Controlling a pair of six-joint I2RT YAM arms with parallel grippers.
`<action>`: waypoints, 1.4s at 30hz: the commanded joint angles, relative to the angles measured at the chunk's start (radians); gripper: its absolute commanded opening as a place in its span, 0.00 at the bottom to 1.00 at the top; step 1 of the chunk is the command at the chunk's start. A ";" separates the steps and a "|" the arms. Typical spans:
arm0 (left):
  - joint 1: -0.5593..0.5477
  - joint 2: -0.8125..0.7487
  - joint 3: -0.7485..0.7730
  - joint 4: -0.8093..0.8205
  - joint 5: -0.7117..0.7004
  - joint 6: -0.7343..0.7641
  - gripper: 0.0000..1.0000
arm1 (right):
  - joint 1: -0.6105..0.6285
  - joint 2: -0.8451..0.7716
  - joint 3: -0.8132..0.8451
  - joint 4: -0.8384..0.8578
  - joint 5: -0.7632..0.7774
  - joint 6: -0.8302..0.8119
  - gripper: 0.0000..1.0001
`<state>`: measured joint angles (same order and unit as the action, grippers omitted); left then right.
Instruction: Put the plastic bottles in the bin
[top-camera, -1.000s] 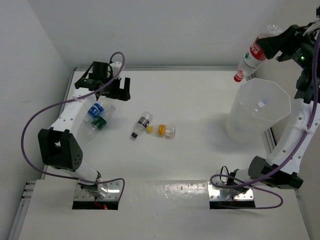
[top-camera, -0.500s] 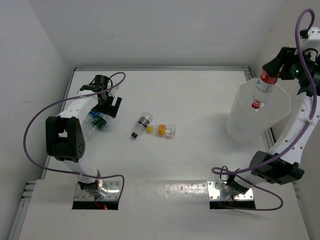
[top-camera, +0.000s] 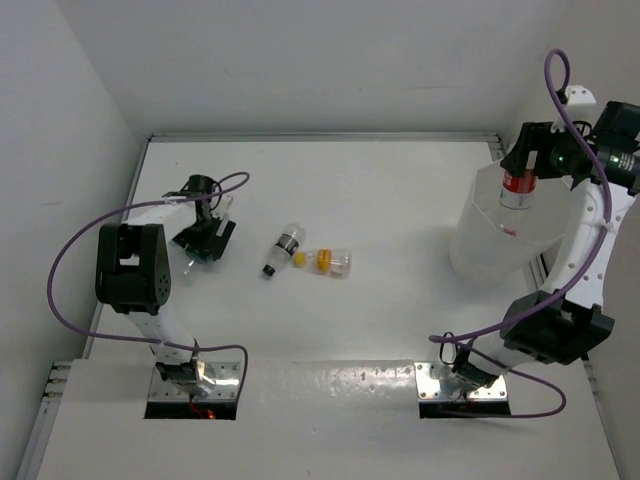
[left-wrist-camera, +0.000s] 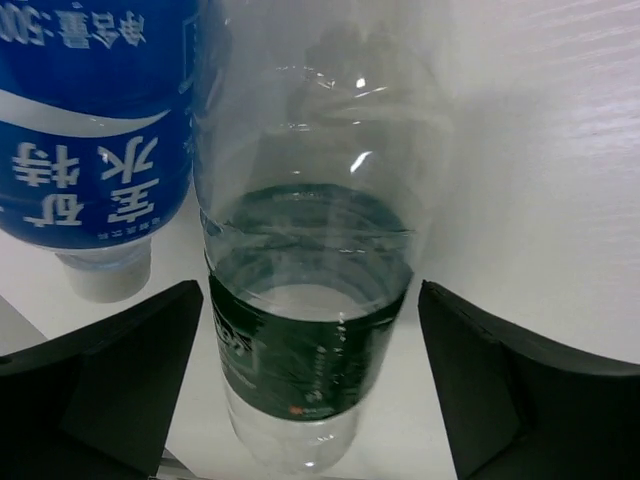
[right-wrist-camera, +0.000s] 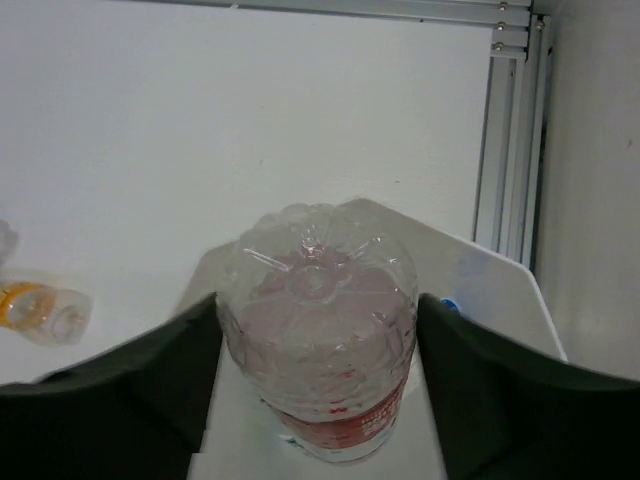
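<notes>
Over the bin (top-camera: 478, 250) my right gripper (top-camera: 520, 170) holds a red-label bottle (top-camera: 517, 189) cap down, its neck inside the rim. In the right wrist view both fingers (right-wrist-camera: 130, 390) press that bottle's (right-wrist-camera: 318, 300) sides above the bin (right-wrist-camera: 480, 275). At the far left my left gripper (top-camera: 205, 238) is low on the table. It stands open (left-wrist-camera: 310, 395) around a lying green-label bottle (left-wrist-camera: 310, 330), with a gap on each side. A blue-label bottle (left-wrist-camera: 90, 150) lies right beside it.
A black-label bottle (top-camera: 283, 248) and a yellow-orange bottle (top-camera: 325, 261) lie together mid-table. A metal rail (top-camera: 545, 275) runs along the table's right edge behind the bin. White walls close in the left, back and right sides.
My right gripper swung the red-label bottle from a tilt outside the rim to upright over the bin. My left gripper dropped down over the green-label bottle.
</notes>
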<state>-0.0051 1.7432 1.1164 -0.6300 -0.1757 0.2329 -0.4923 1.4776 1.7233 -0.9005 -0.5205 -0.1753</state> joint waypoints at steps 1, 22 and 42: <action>0.019 0.010 -0.038 0.062 -0.011 0.028 0.96 | 0.017 -0.028 -0.024 0.041 0.013 -0.030 0.80; -0.105 -0.389 0.163 0.436 1.145 -0.422 0.41 | 0.424 -0.174 -0.234 0.687 -0.410 0.680 0.99; -0.463 -0.254 0.226 0.937 1.177 -0.968 0.47 | 0.813 0.087 -0.067 1.001 -0.349 0.887 0.99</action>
<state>-0.4545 1.4841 1.3117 0.2668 0.9829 -0.7376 0.2733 1.5539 1.6005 0.0811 -0.8711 0.7662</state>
